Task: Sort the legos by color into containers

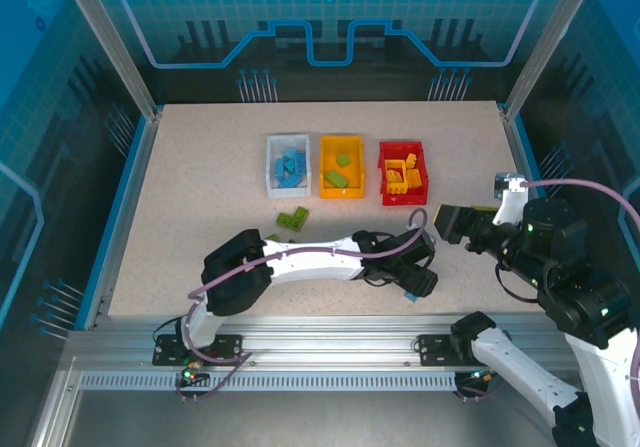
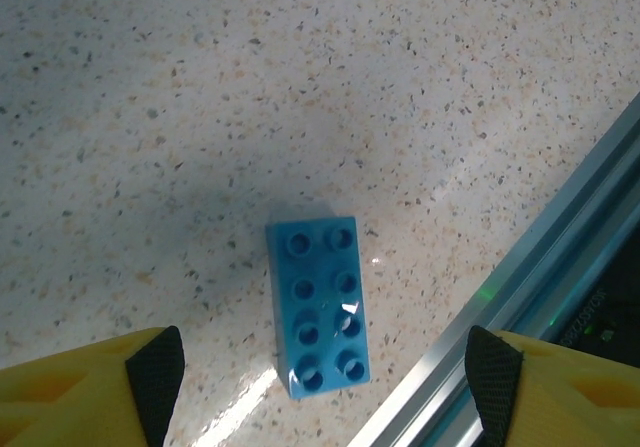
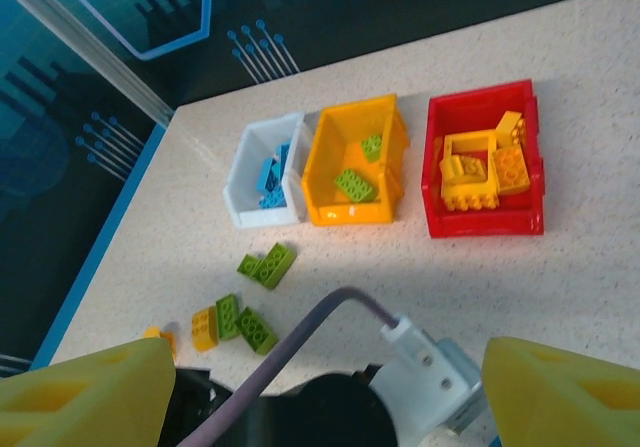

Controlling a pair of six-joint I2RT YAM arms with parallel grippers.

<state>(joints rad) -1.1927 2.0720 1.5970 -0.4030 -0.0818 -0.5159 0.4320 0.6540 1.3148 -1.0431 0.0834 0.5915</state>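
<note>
A blue lego [image 2: 318,307], a two-by-four brick, lies flat on the speckled table between the wide-apart fingers of my left gripper [image 2: 325,387], which touch neither side of it. This left gripper [image 1: 418,283] is open, low over the table near its front edge. My right gripper [image 1: 447,223] is open and holds nothing, hovering behind the left wrist. The white container [image 1: 287,183] holds blue legos, the yellow-orange container [image 1: 342,189] green ones, and the red container [image 1: 403,197] yellow ones. Loose green legos [image 3: 268,265] and a yellow brick [image 3: 205,327] lie on the table.
An aluminium rail [image 2: 520,267] runs along the table's front edge, just in front of the blue brick. The left arm [image 1: 300,259] stretches across the near part of the table. Glass walls enclose the sides and back.
</note>
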